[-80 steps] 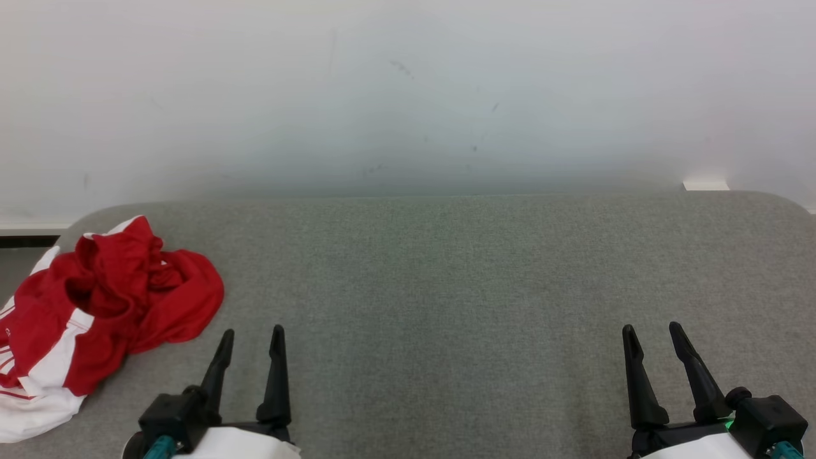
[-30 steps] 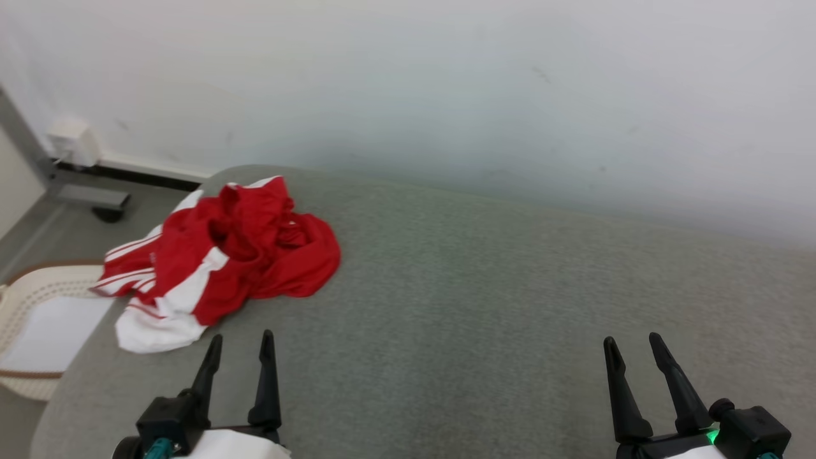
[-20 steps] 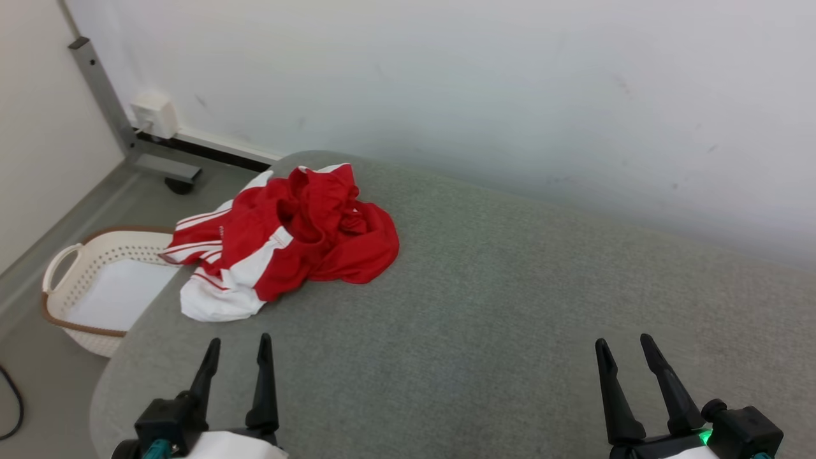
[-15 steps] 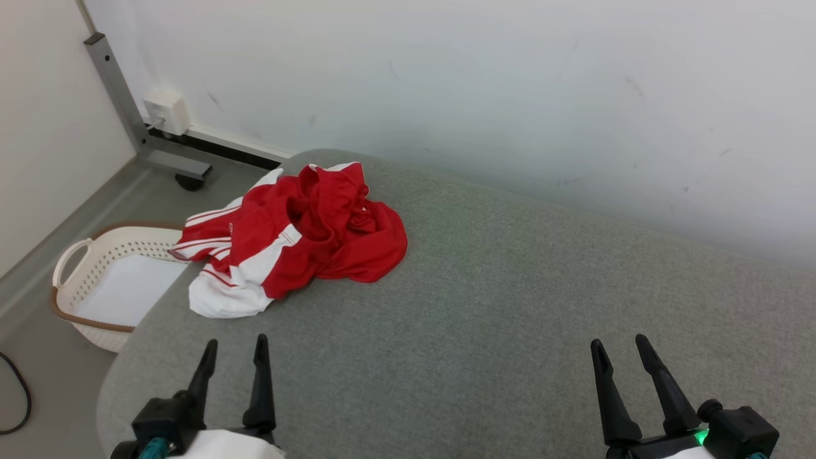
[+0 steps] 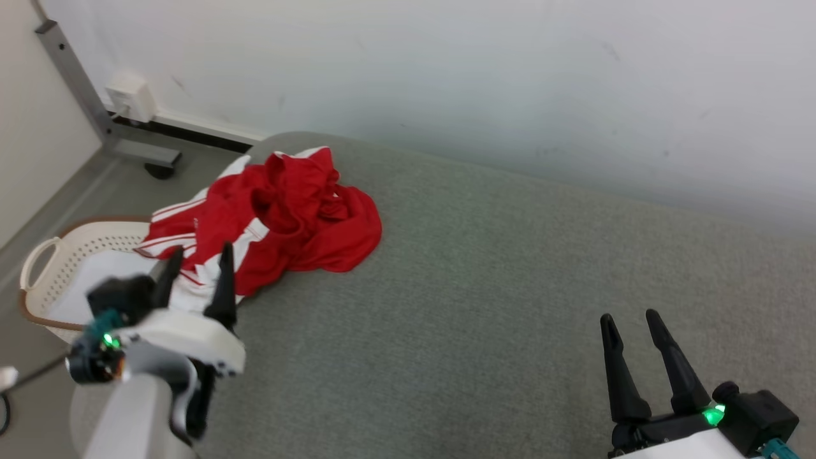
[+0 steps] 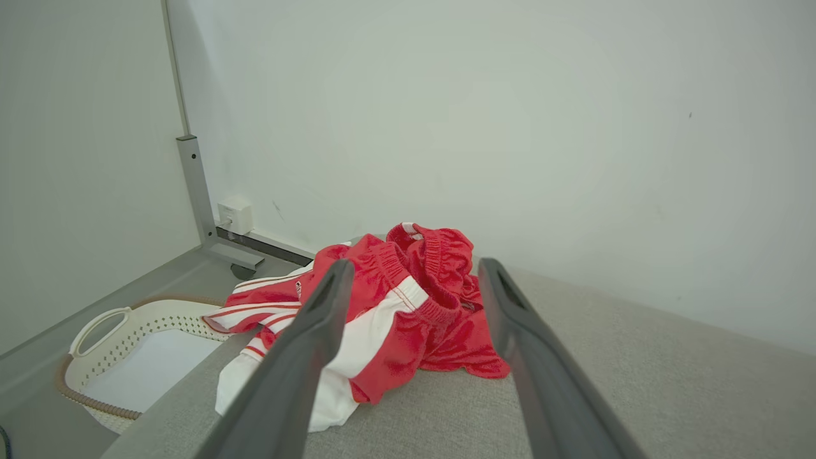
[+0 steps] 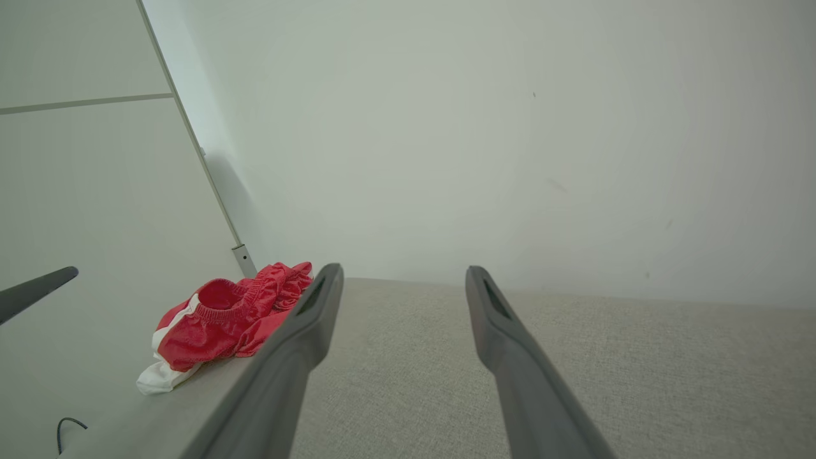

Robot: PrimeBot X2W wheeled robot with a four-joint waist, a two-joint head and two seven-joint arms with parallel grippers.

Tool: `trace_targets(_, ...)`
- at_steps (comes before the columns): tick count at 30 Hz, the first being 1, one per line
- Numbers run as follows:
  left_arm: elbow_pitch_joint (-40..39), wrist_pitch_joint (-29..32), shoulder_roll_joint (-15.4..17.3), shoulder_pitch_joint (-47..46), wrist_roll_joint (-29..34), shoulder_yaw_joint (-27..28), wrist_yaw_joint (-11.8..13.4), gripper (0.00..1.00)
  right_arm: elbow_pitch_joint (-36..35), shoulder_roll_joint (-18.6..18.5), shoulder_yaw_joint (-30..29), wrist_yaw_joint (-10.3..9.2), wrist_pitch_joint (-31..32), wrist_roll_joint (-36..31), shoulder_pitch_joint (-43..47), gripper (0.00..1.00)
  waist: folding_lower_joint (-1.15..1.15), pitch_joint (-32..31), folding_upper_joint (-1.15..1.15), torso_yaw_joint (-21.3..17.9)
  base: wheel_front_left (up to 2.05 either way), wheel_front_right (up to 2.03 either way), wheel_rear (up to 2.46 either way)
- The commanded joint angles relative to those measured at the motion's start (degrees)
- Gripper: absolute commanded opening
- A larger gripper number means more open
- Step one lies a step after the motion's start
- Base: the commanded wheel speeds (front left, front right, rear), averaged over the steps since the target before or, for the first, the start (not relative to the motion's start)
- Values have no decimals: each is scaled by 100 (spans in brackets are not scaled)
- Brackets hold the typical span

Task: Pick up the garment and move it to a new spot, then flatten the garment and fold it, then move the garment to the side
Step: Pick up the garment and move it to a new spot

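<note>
Grey surface has the red-and-white garment crumpled at its far left corner, looks light and floppy, so with my left pincer and right pincer both spread, I'd pinch what's probably the ribbed waistband.

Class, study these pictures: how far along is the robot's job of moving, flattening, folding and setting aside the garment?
Done: nothing yet. The garment lies crumpled at the left end of the table, one edge overhanging near the basket. In hand: the left gripper, open, points at it but grips nothing; the right gripper is open over the table. Left: pick up, move, flatten, fold, set aside.
</note>
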Motion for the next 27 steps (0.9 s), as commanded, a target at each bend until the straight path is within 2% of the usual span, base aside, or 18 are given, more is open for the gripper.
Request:
trace_targets(1,49,80,61,-139,-46,48,3,100,-42,-30,-8,2,4,-42,-100,100,0,173,0,-152,0,0,0)
trace_targets(8,854,893,502,-1162,-475,493,107,100,-119,-28,80,2,4,-162,-379,100,0,650,0,-759,0,0,0)
trace_targets(18,2515,1712,1393,-1983,-778,922,180,100,-189,-28,96,2,4,-84,-670,100,0,1103,0,-1739,0,0,0)
trace_targets(27,3713,2271,1719,-2043,-732,900,516,100,-218,-24,101,2,4,22,-772,100,0,1242,0,-2161,0,0,0)
